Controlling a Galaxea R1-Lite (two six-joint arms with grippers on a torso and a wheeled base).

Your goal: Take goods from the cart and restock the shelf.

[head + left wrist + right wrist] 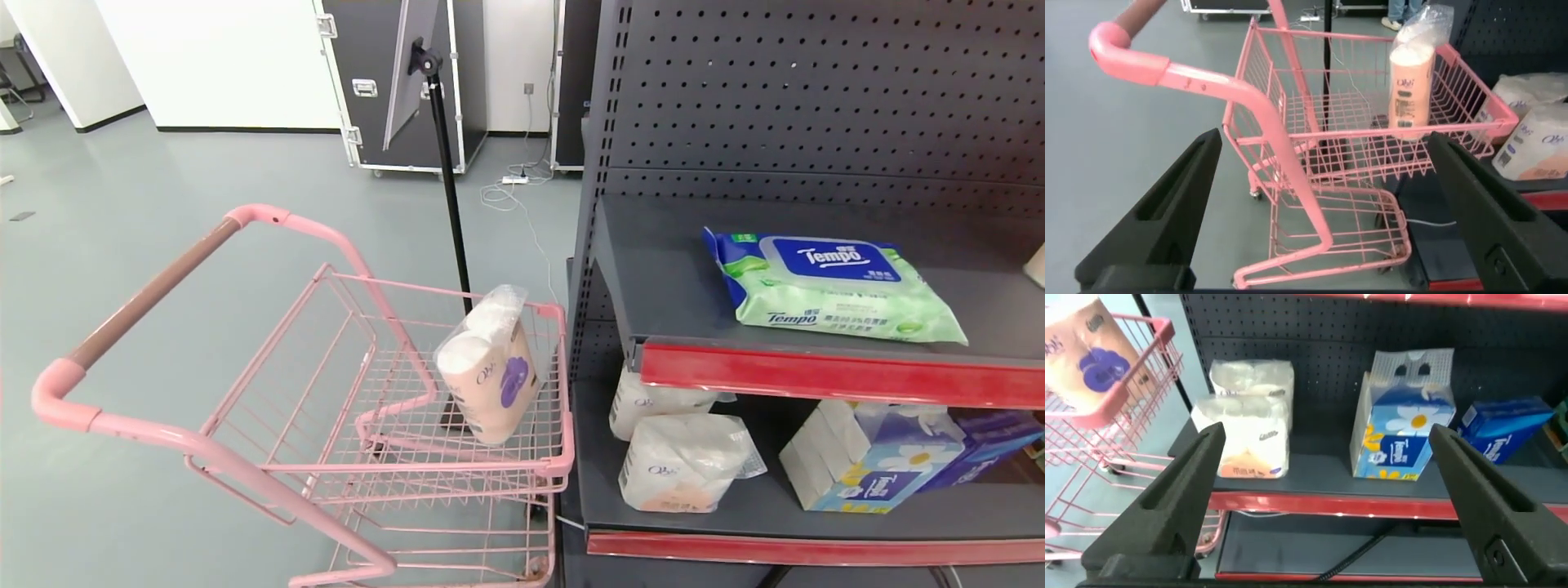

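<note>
Black stand (449, 188), flight case (367, 131) behind

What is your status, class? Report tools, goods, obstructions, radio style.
Left tool open, right tool open, both empty. One tissue pack standing in cart basket, corner nearest shelf. Basket's side stands between pack and shelf.

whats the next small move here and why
Probably ease the left pincer forward toward the roll pack standing in the pink cart: its jaws are open and empty, the pack is the only item in it, and matching packs sit on the lower shelf.
</note>
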